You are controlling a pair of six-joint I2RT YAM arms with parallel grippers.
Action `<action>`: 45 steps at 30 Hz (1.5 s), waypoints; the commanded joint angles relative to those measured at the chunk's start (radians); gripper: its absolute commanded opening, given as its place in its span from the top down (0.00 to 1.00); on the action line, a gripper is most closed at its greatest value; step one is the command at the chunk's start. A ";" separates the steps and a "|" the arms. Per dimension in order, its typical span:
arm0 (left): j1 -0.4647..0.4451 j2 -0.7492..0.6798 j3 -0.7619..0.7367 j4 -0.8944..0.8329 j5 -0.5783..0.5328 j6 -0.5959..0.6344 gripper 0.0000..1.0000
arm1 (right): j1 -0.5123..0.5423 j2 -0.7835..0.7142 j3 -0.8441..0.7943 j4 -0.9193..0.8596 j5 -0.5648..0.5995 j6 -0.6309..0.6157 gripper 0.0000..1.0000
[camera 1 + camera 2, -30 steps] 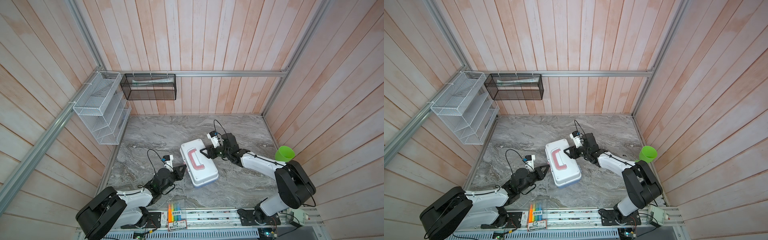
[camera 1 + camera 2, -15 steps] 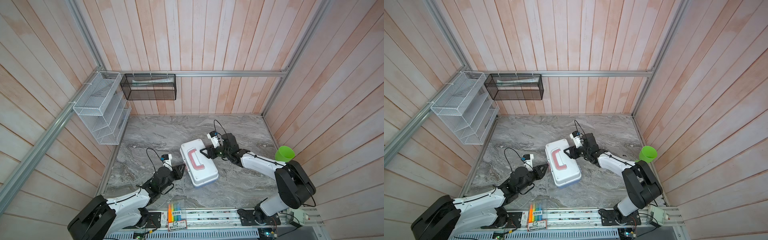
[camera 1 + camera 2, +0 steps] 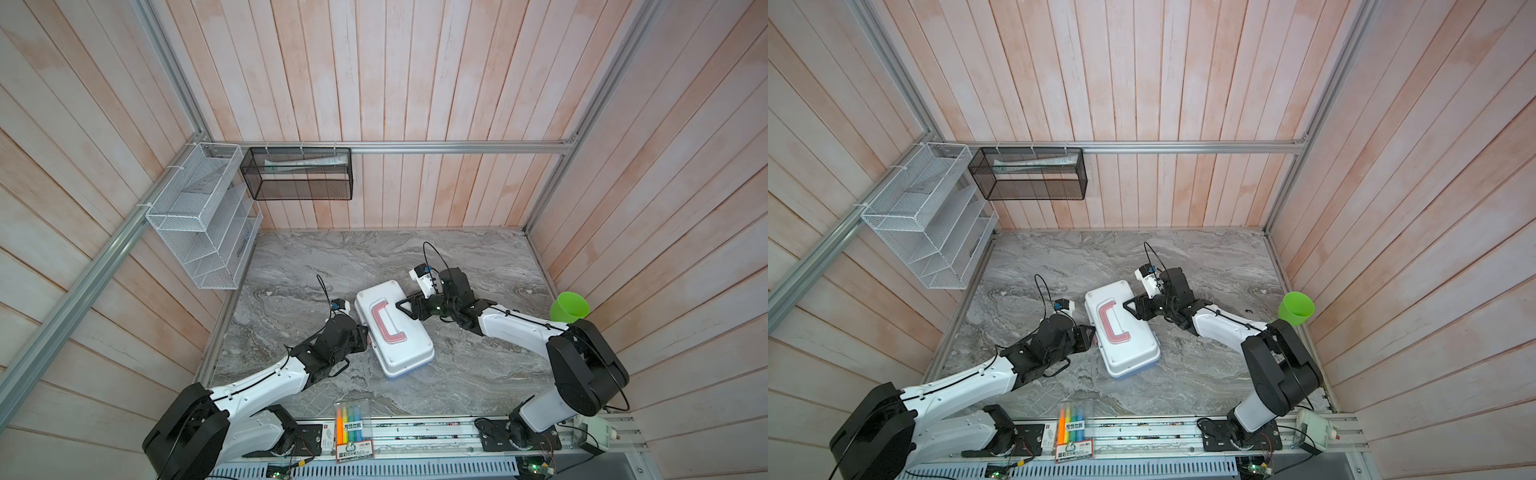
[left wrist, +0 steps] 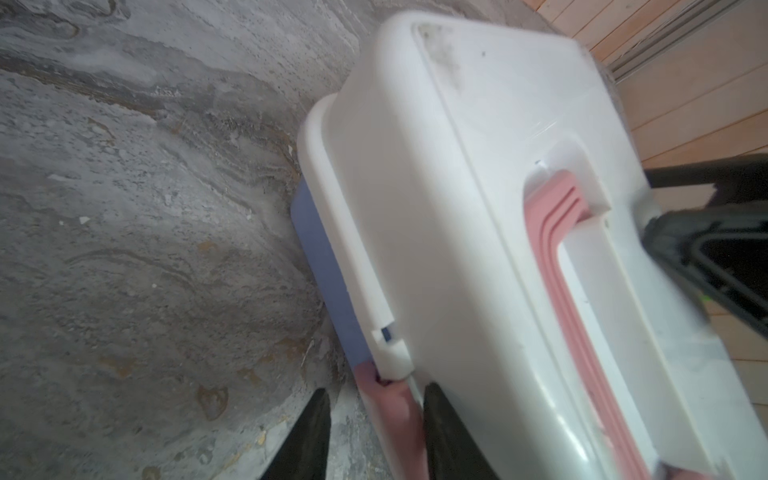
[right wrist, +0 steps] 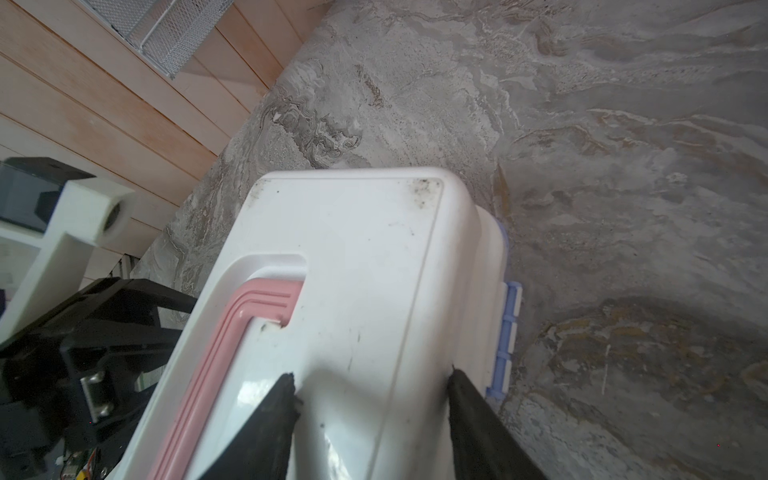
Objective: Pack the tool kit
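1. The tool kit (image 3: 392, 328) lies closed on the tabletop (image 3: 374, 257), white lid up and pink handle (image 3: 384, 324) folded flat. No tools show outside it, so the packing looks nearly done.
2. The right gripper (image 5: 372, 376) clamps the tool kit's hinge-side edge, one finger on the lid and one beside the blue hinges (image 5: 509, 332). This likely steadies the tool kit against a push.
3. On the tool kit's opposite side, the left gripper (image 4: 376, 390) stands parted around the pink latch (image 4: 390, 403), not clenched. The latch probably needs pressing home.
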 commanded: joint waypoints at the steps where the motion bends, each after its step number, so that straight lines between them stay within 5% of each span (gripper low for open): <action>1: -0.001 0.004 0.001 -0.015 0.062 0.035 0.60 | 0.022 0.052 -0.042 -0.137 -0.024 -0.010 0.45; 10: -0.001 0.012 0.006 -0.147 0.051 0.017 0.64 | 0.022 0.058 -0.033 -0.141 -0.025 -0.014 0.45; 23: -0.002 -0.167 -0.138 -0.312 -0.005 -0.090 0.65 | 0.022 0.052 -0.015 -0.167 -0.004 -0.024 0.45; 30: -0.191 -0.194 -0.146 -0.193 -0.167 -0.022 0.27 | 0.022 0.049 -0.005 -0.178 -0.001 -0.026 0.45; 39: -0.222 -0.237 -0.215 -0.173 -0.061 -0.038 0.23 | 0.023 0.050 -0.021 -0.167 -0.002 -0.024 0.45; 45: -0.224 -0.182 -0.227 -0.044 -0.140 -0.021 0.15 | 0.022 0.058 -0.022 -0.156 -0.009 -0.018 0.45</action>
